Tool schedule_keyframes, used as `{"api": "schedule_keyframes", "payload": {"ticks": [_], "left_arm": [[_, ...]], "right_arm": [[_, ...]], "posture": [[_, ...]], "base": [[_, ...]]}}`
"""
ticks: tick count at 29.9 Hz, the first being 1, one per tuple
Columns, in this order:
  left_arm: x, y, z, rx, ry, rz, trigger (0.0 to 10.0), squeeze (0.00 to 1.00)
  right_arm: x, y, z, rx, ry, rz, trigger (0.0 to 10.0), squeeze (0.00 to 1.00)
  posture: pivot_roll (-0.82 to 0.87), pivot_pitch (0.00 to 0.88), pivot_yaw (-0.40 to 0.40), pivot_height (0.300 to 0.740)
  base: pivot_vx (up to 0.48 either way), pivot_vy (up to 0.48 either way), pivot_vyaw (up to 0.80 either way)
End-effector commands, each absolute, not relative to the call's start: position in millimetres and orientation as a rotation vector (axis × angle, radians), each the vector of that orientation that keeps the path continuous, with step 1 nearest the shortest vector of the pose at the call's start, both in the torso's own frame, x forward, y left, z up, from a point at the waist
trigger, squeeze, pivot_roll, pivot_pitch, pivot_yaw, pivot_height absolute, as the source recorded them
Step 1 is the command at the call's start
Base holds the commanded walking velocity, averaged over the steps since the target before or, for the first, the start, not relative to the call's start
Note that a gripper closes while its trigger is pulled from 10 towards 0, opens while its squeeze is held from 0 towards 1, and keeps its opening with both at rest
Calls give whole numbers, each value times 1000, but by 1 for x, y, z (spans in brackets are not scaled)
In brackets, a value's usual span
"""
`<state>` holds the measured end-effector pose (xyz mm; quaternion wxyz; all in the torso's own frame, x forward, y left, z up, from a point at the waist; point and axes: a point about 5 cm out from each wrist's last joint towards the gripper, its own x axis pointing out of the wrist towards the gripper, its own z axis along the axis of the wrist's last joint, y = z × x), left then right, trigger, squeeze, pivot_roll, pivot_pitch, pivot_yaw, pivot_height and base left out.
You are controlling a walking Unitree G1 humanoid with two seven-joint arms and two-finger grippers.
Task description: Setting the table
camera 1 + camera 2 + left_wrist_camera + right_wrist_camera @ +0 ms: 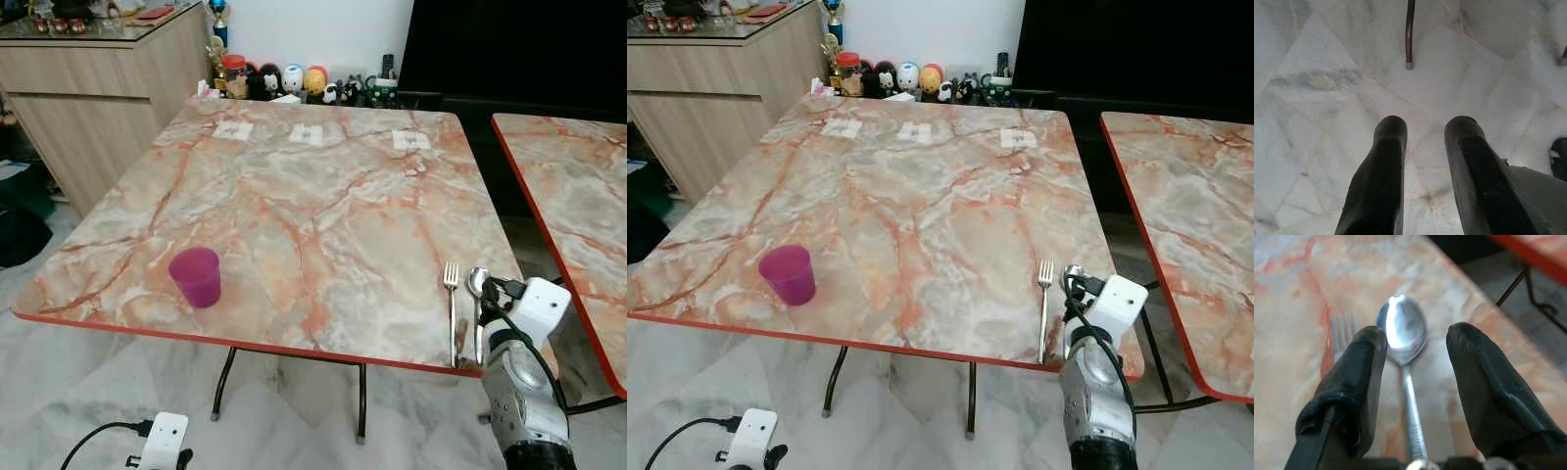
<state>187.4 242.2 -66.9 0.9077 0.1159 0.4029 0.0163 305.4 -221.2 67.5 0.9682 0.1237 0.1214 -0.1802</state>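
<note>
You're in a home dining area: marble-pattern table (323, 196) with red edging, wooden sideboard (98, 93), row of toy figurines (294, 80) against the wall, marble-tile floor (1327, 98).

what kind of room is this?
Likely a home dining area: a marble-pattern table with a fork, spoon and pink cup, a wooden sideboard, and figurines along the wall.
</note>
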Motion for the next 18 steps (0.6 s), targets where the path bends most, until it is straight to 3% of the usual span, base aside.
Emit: {"api": "schedule_keyframes", "payload": {"ticks": [1,18], "left_arm": [[185,243,-68,246,846,34,10000,0],[183,245,-68,243,849,39,10000,0]], "right_arm": [[308,-221,65,225,281,-346,10000,0],[320,-217,60,168,334,-333,10000,0]], "posture": [[69,0,-15,740],[76,0,-13,740]], "base": [[0,0,0],[0,0,0]]}}
